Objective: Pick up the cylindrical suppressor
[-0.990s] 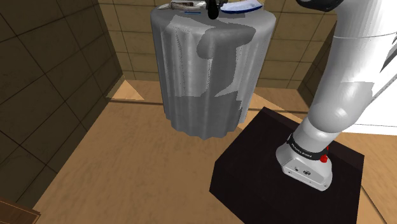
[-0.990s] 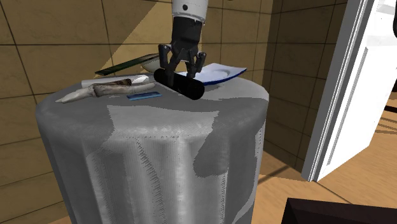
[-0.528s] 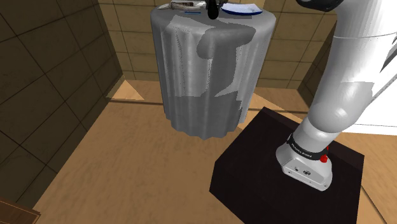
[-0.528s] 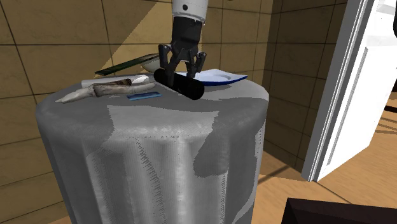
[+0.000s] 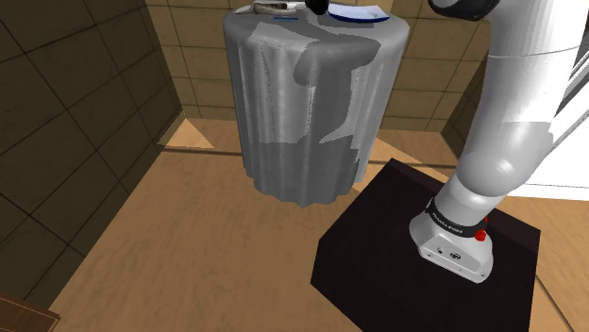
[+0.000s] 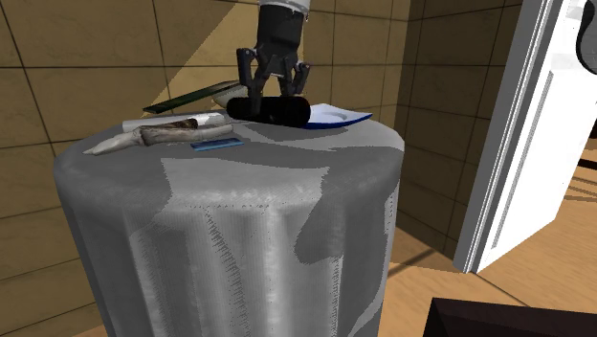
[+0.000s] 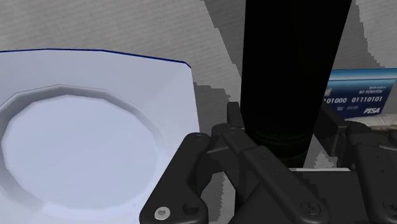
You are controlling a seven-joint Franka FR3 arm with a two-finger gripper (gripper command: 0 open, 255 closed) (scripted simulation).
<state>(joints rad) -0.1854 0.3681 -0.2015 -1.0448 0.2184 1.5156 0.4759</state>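
Observation:
The black cylindrical suppressor [image 6: 269, 107] hangs just above the grey-draped round table [image 6: 239, 168], clear of the cloth and nearly level. My black gripper [image 6: 274, 88] is shut on it from above, fingers clasping its middle. In the wrist view the suppressor [image 7: 292, 63] runs away from the gripper [image 7: 283, 143] as a thick black tube between the fingers [image 7: 254, 165]. In the shoulder view the gripper [image 5: 316, 8] is at the table's far top edge.
A white plate with a blue rim [image 6: 337, 116] lies right behind the suppressor. A blue card [image 6: 216, 146], a pale knife-like object [image 6: 158, 134] and a bowl [image 6: 228, 96] share the tabletop. The dark stand [image 5: 425, 264] and a white door [image 6: 536, 144] flank the table.
The gripper has risen with the suppressor in it. The suppressor has come off the cloth and swung from slanted to nearly level.

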